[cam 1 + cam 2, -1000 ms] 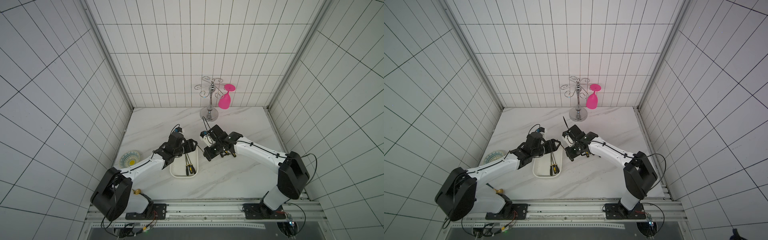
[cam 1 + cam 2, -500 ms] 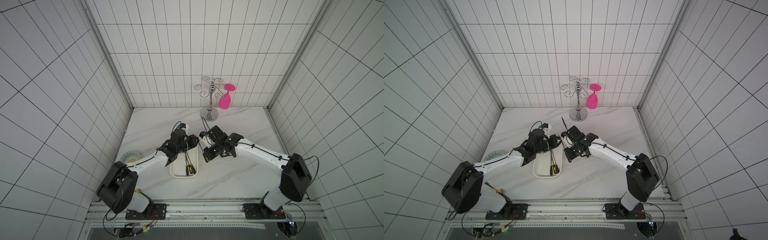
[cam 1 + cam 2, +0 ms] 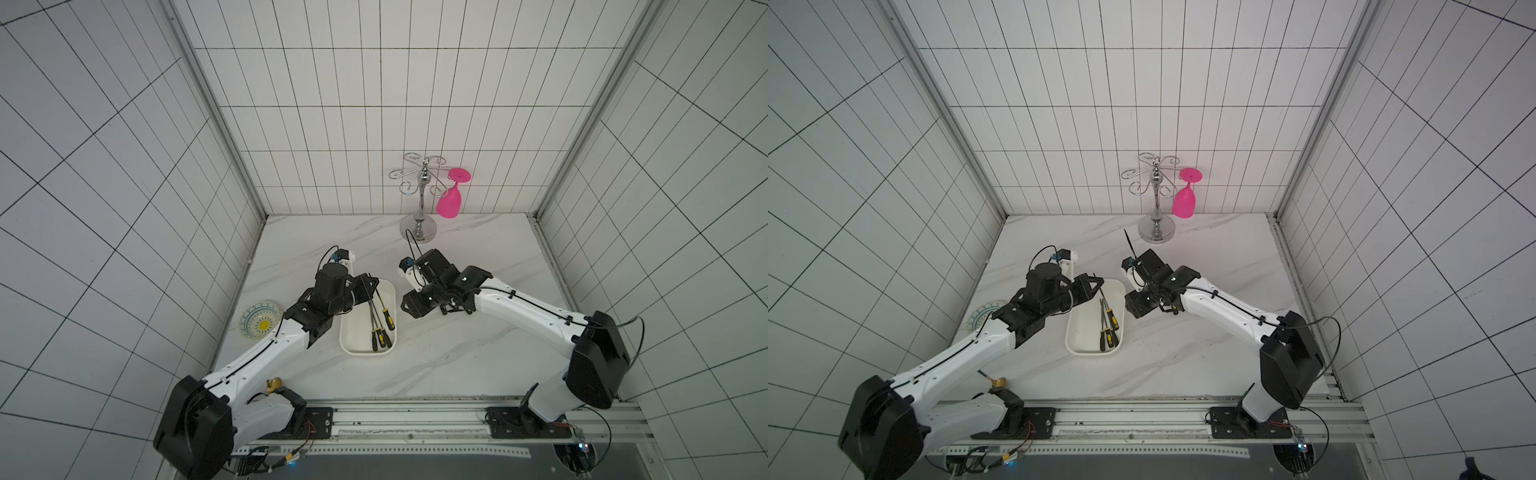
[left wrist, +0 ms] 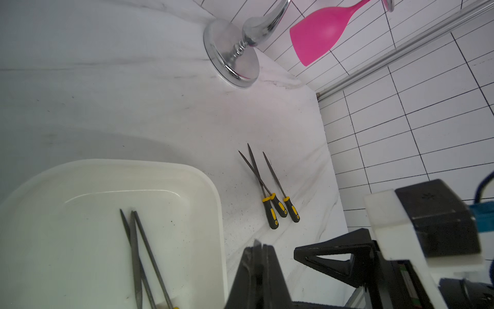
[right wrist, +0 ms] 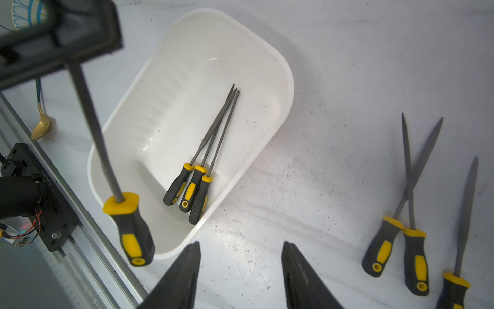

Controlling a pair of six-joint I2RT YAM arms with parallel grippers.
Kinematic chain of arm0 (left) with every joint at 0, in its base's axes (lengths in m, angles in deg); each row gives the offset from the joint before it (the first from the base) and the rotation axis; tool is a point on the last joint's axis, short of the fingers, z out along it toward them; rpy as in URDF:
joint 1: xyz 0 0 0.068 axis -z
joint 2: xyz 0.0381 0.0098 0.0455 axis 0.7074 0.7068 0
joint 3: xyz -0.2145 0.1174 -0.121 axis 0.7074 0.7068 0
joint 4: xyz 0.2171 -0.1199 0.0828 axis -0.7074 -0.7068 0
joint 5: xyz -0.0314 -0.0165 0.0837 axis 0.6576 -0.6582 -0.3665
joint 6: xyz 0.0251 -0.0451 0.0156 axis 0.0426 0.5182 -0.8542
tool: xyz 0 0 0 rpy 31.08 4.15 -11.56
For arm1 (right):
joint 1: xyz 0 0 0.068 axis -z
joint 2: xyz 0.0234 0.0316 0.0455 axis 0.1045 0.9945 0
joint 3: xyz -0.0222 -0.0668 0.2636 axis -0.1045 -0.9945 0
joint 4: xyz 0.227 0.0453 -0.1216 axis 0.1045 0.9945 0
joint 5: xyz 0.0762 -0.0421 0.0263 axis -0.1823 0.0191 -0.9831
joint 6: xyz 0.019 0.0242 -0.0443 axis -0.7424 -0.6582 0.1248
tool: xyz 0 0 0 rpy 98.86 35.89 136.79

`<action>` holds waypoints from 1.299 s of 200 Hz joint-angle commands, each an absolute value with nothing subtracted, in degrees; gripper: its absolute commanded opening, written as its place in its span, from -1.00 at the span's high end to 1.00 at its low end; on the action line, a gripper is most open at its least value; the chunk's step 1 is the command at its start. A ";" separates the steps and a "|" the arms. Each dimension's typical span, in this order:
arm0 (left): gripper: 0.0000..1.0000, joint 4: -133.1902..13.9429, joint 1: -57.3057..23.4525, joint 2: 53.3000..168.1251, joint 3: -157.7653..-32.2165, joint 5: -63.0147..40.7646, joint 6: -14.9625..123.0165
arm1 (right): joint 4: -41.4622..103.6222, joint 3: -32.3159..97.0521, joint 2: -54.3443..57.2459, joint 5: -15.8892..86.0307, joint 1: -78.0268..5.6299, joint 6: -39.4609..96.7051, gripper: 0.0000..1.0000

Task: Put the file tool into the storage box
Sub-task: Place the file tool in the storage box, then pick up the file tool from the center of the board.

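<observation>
Sitting below the jaws of the left gripper (image 5: 74, 57), the storage box (image 5: 291, 88) holds 3 files (image 5: 203, 160). Those jaws pinch the shaft of a 4th file tool (image 5: 93, 128), its long axis slanting down, handle lowest over the box rim. The right gripper (image 5: 240, 267) stands wide and empty, 3 loose files (image 5: 409, 200) beside it.

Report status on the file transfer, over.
Left pincer shut on file, handle hanging over storage box. Right pincer open, empty. Three files already in box, three more on the table. Nothing blocking the drop.
</observation>
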State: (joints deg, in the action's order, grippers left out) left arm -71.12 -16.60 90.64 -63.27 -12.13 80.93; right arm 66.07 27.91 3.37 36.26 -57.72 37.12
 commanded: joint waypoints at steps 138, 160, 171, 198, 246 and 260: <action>-0.06 -86.13 -16.64 104.69 -66.00 -20.23 73.33 | 69.47 22.51 10.03 50.14 -43.51 27.51 -0.20; -0.07 -86.12 -16.64 105.22 -66.95 -20.30 72.85 | 69.30 22.34 11.30 50.15 -42.44 27.64 -0.20; -0.07 -86.13 -16.64 105.33 -67.23 -20.35 72.68 | 69.21 22.49 12.08 49.83 -42.15 27.80 -0.20; -0.07 -86.09 -16.64 105.07 -67.41 -20.23 72.99 | 68.17 22.90 14.03 49.61 -41.62 28.66 -0.17; -0.07 -86.13 -16.69 104.07 -66.87 -20.25 73.19 | 67.30 23.86 17.15 50.06 -39.45 30.04 -0.06; -0.07 -86.22 -16.66 103.83 -66.47 -20.36 73.19 | 66.37 23.42 17.50 49.44 -38.53 30.10 -0.02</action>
